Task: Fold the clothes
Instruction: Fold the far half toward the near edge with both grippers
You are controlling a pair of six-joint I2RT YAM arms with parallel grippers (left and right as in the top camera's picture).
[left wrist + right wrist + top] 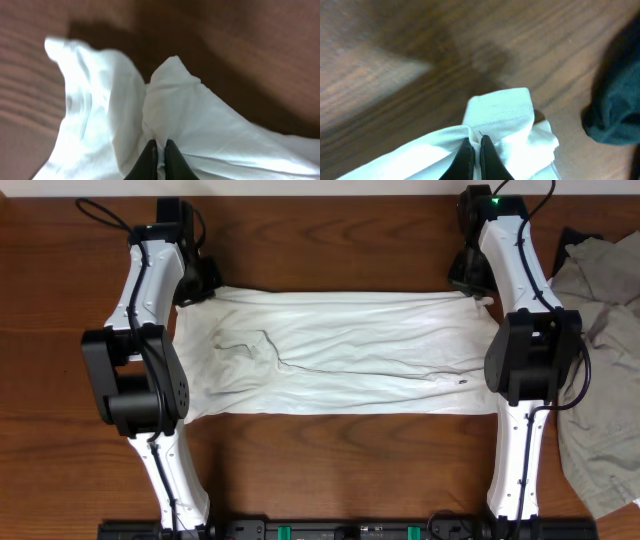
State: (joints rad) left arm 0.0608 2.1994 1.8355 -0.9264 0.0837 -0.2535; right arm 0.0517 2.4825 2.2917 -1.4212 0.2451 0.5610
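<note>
- Pinching is what is seen up close: the left gripper is squeezed tight on a fold of the white T-shirt, with cloth caught between its jaws.
- The right gripper is squeezed tight too, and a hemmed corner of the same T-shirt is held in it.
- The T-shirt is laid on the table between the two arms, and it is stretched in a long band from one gripper to the other. Both held corners are at its far edge.
- The fold is judged to be only just begun, since the far edge is held but not brought over.
- A corner could be dropped if the thin cloth is pulled too hard, because only a small bit is pinched.
- The fold could be made crooked if one side is moved faster than the other.
- Wrinkles could be trapped inside, as the cloth is bumpy.
- Farther off, a grey pile of clothes is seen at the right side, and it could be bumped by the right arm.
- No words can be read. Only faint dark lines are seen through the cloth.
</note>
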